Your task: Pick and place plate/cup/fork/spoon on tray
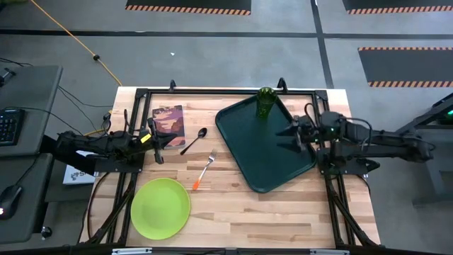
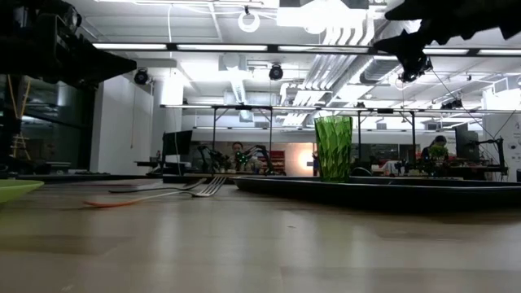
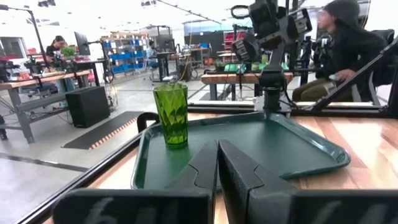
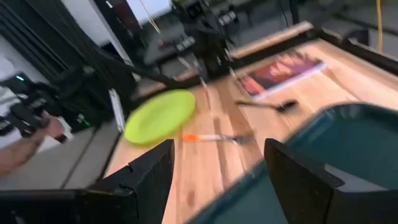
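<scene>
At upper center of the overhead view, the cup (image 1: 265, 103) stands on the tray (image 1: 248, 152); the plate (image 1: 161, 207), fork (image 1: 203, 170) and spoon (image 1: 194, 140) remain on the table (image 1: 283, 212). Right gripper (image 1: 289, 134) hovers open over the tray; left gripper (image 1: 157, 144) waits closed, empty, at center left.

**Non-task items: table and surroundings**

Landmark: wooden table (image 1: 283, 212), pale butcher-block top in a black frame.

- Maroon picture book (image 1: 168, 126): flat on the table near its far-left corner, cover up.
- Yellow cable (image 1: 78, 39): crosses the grey floor beyond the table's far-left corner.
- Keyboard (image 1: 8, 126) and mouse (image 1: 6, 198): on a grey desk well left of the table.
- Hazard-striped mats (image 1: 187, 6): on the floor beyond the table's far edge.
- Seated person in dark clothing (image 3: 348, 50): beyond the table's right side, at a workbench.
</scene>
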Controlling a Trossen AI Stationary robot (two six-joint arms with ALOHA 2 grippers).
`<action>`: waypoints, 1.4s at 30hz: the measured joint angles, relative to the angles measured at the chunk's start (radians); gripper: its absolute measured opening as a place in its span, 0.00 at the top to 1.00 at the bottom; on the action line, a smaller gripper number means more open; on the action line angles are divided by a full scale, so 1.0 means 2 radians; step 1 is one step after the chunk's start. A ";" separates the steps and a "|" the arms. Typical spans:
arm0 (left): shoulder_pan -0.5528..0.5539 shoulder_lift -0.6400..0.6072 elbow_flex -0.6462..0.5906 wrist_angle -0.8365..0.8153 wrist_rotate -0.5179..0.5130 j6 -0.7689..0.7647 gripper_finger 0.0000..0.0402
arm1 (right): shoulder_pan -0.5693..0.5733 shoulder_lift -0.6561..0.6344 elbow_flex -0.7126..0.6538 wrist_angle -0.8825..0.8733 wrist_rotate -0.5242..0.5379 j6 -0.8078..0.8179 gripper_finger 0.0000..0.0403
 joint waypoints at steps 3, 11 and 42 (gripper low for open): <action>0.000 0.000 0.000 0.005 0.000 -0.011 0.99 | 0.019 -0.003 -0.035 0.069 0.016 -0.007 0.40; 0.000 0.006 0.000 0.047 0.000 -0.074 0.96 | 0.064 0.038 -0.090 0.221 0.051 -0.048 0.40; 0.000 0.588 0.265 -0.250 0.394 -0.161 0.43 | 0.075 0.082 -0.096 0.229 0.081 -0.026 0.40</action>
